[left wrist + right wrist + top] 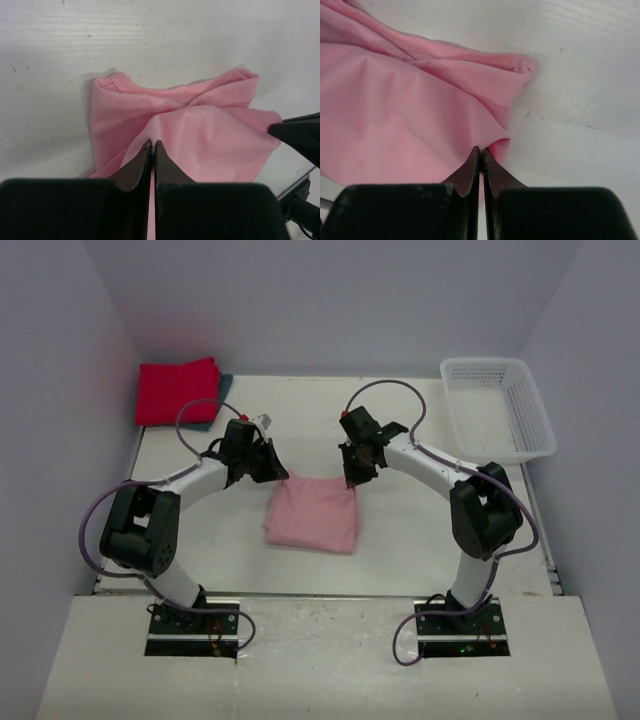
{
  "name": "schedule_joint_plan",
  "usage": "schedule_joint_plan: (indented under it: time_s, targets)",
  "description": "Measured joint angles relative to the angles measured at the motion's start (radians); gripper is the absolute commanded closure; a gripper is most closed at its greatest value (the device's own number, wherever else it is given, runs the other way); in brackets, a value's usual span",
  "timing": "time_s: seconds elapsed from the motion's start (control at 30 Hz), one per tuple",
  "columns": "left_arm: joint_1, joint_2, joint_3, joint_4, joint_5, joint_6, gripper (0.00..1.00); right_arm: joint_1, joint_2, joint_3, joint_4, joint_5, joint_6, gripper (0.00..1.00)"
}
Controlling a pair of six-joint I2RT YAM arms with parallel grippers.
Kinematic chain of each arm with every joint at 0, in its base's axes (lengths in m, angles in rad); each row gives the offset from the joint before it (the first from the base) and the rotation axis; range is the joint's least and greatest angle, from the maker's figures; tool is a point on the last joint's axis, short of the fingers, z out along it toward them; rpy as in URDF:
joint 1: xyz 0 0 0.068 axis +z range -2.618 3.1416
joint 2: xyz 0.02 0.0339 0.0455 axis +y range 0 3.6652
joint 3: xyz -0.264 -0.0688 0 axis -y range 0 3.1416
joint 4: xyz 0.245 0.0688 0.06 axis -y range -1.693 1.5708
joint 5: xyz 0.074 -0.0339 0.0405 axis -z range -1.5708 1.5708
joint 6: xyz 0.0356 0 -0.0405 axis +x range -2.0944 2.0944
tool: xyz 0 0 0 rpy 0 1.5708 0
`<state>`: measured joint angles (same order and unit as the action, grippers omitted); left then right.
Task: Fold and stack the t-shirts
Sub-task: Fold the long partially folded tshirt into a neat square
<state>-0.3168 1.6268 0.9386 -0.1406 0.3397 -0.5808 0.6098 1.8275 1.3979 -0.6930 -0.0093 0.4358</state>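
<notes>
The pale pink t-shirt (pixel 312 512) lies folded in a small rectangle at the table's middle. My left gripper (pixel 281 472) is shut on its far left corner; the left wrist view shows the pink cloth (pixel 200 135) pinched between the closed tips (pixel 153 144). My right gripper (pixel 352 478) is shut on the far right corner; the right wrist view shows cloth (pixel 410 115) pinched at the tips (pixel 481 149). The crimson-red folded shirt (pixel 177 390) lies at the far left on top of the dark teal one (pixel 222 388), of which only an edge shows.
A white plastic mesh basket (pixel 497 406) stands at the far right of the table. Grey walls close in the far side and both sides. The right gripper's black tip shows at the right edge of the left wrist view (pixel 297 134).
</notes>
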Motion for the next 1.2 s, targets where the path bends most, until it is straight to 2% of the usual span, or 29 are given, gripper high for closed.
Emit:
schedule_joint_plan:
  time_s: [0.33,0.63,0.77,0.83,0.9,0.93,0.97,1.03,1.07,1.13,1.2]
  targets:
    - [0.001,0.151,0.143,0.016,-0.037,0.031,1.00,-0.080,0.117,0.080,0.005,0.002,-0.008,1.00]
    - [0.023,0.238,0.203,0.019,-0.051,0.052,1.00,-0.122,0.209,0.124,0.000,0.008,-0.006,1.00]
    - [0.033,0.263,0.226,0.018,-0.064,0.058,0.97,-0.149,0.235,0.155,-0.002,0.017,-0.001,1.00]
    - [0.034,0.264,0.233,0.018,-0.068,0.070,0.91,-0.159,0.250,0.180,-0.003,0.017,-0.003,1.00]
    - [0.034,0.264,0.244,0.018,-0.074,0.077,0.86,-0.164,0.266,0.203,-0.003,0.019,-0.005,0.93]
    - [0.035,0.264,0.249,0.019,-0.079,0.081,0.77,-0.165,0.273,0.212,-0.005,0.021,-0.008,0.89]
    - [0.035,0.264,0.256,0.019,-0.086,0.086,0.71,-0.166,0.277,0.220,-0.006,0.026,-0.010,0.81]
    - [0.039,0.264,0.269,0.020,-0.096,0.100,0.58,-0.166,0.281,0.235,-0.011,0.045,-0.017,0.76]
    - [0.041,0.264,0.273,0.021,-0.101,0.105,0.54,-0.166,0.281,0.243,-0.018,0.052,-0.022,0.67]
    - [0.045,0.257,0.277,0.024,-0.111,0.106,0.43,-0.166,0.281,0.275,-0.039,0.075,-0.032,0.63]
    - [0.047,0.240,0.277,0.023,-0.126,0.114,0.37,-0.167,0.281,0.311,-0.052,0.094,-0.038,0.56]
